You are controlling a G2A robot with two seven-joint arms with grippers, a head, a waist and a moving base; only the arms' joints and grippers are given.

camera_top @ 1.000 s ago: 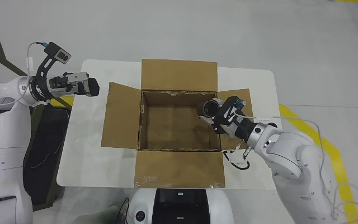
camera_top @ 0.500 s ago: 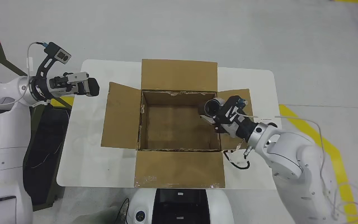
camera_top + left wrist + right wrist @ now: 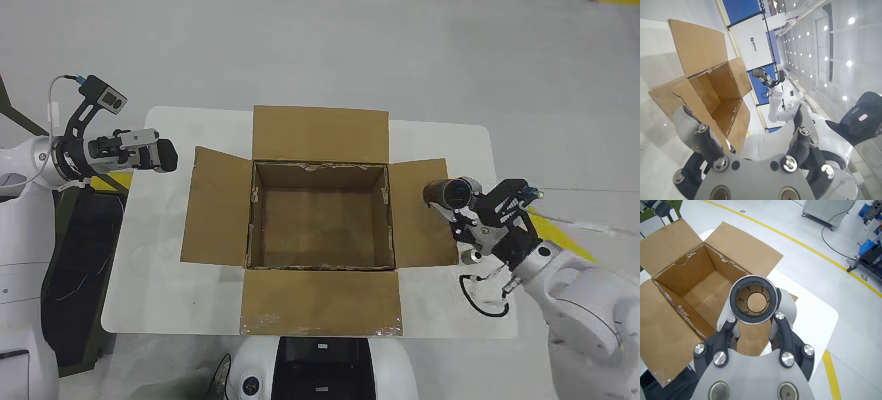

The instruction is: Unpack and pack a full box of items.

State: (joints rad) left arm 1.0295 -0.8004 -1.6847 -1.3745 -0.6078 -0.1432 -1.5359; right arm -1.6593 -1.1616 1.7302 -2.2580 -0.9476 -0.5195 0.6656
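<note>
Over the right flap (image 3: 415, 215) of the brown cardboard box (image 3: 318, 228), our right claw (image 3: 756, 313) clamps a black-rimmed metal tube (image 3: 448, 191). White desk (image 3: 470, 150) lies just outward.

On the right claw (image 3: 755, 306): black links, silver plate, pale grey fingers (image 3: 789, 306). Between them sits the dull silver metal cylinder (image 3: 447, 192), ringed black at its mouth. Just beyond it is the plain brown cardboard box (image 3: 668, 249), with pale ragged edges. Underneath lies the white tabletop (image 3: 450, 140), and farther out a yellow stripe (image 3: 810, 249) curves across the pale grey floor (image 3: 810, 222).
</note>
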